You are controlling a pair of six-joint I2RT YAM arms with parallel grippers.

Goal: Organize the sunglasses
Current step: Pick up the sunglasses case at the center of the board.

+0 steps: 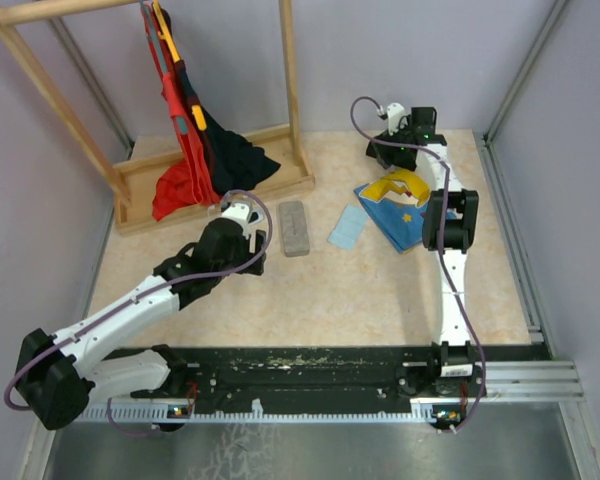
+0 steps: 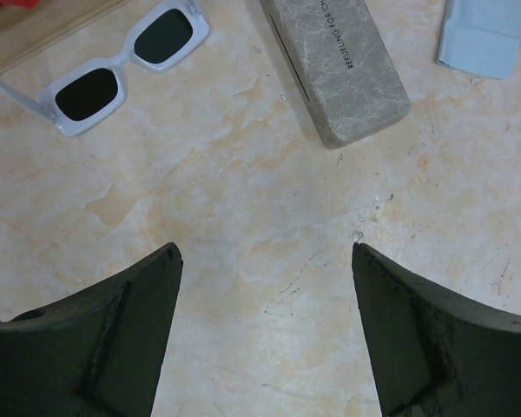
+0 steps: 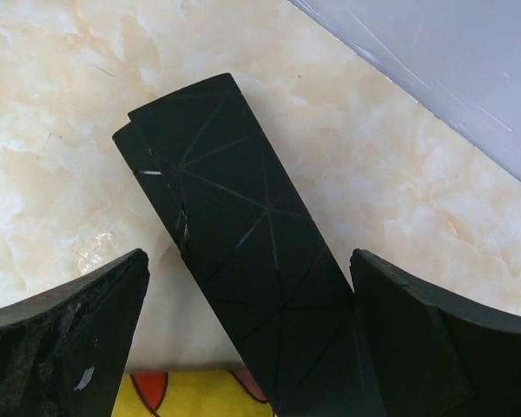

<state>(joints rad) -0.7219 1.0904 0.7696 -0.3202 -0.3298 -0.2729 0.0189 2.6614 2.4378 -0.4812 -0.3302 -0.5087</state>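
Released, empty: left gripper [image 2: 265, 252] short of thick white plastic sunglasses [image 2: 126, 65], right gripper [image 3: 247, 261] straddling black line-patterned oblong case [image 3: 226, 200]. Risks nudging frames away, or clamping case instead.

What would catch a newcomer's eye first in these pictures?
Red and dark clothes hang on a wooden rack at the far left. White sunglasses lie near a grey case ahead of the open left gripper. A black case lies within the open right gripper.
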